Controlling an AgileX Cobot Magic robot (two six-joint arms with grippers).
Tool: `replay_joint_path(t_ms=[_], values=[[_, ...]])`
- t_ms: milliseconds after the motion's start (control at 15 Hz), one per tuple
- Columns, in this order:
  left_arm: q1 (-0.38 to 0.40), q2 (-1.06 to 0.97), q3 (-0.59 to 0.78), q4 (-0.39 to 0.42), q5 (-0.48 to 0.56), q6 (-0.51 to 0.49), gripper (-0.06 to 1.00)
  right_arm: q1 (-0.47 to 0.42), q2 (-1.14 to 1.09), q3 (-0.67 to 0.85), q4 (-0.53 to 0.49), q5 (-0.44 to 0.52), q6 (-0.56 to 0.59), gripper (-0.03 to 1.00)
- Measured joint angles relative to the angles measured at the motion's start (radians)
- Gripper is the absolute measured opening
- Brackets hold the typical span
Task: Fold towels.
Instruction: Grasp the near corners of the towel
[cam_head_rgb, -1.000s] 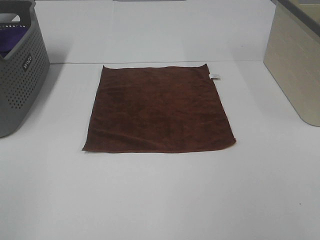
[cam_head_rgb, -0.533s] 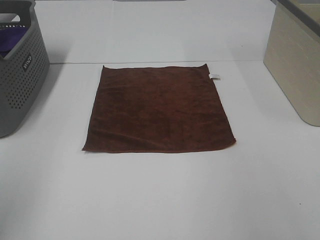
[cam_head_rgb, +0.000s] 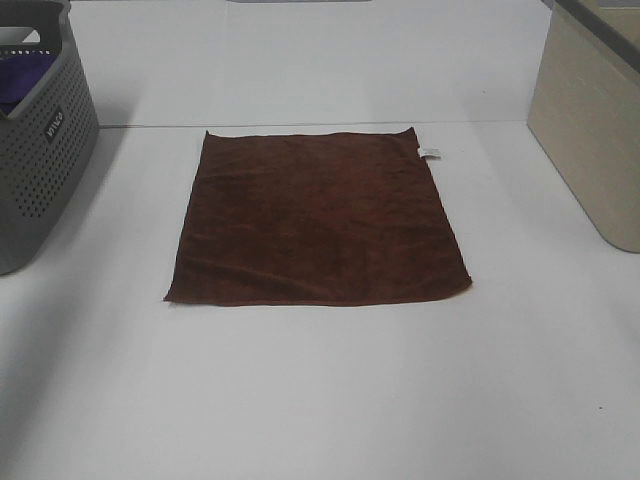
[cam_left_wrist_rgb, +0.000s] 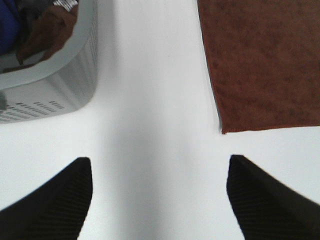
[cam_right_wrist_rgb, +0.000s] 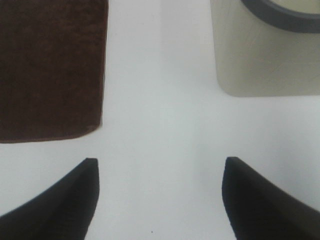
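Exterior view, left to right: grey perforated basket (cam_head_rgb: 40, 150) at upper left with a purple cloth (cam_head_rgb: 20, 80) inside. The reddish-brown towel (cam_head_rgb: 318, 218) is spread flat at frame centre on the white table (cam_head_rgb: 320, 400), small white tag (cam_head_rgb: 429, 153) at its upper-right corner, and a beige bin (cam_head_rgb: 590, 130) sits at the right edge. Left gripper (cam_left_wrist_rgb: 159, 165) has fingers wide apart over bare table, nothing between them, with the basket and one towel corner ahead and clear of both; right gripper (cam_right_wrist_rgb: 160, 165) is likewise spread and empty, facing the gap between another towel corner and the beige bin.
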Motion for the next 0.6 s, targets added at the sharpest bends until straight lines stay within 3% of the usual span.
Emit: replay_joint_path(t_ms=[200,600], values=[[-0.081,0.165,-0.050,0.004,0.020,-0.011,0.69,0.000,0.158,-0.007,0.012,0.017,-0.001,0.68],[-0.227,0.409,-0.125,0.069,-0.033,-0.142,0.69,0.000,0.393,-0.008,0.071,-0.018,-0.038,0.68]])
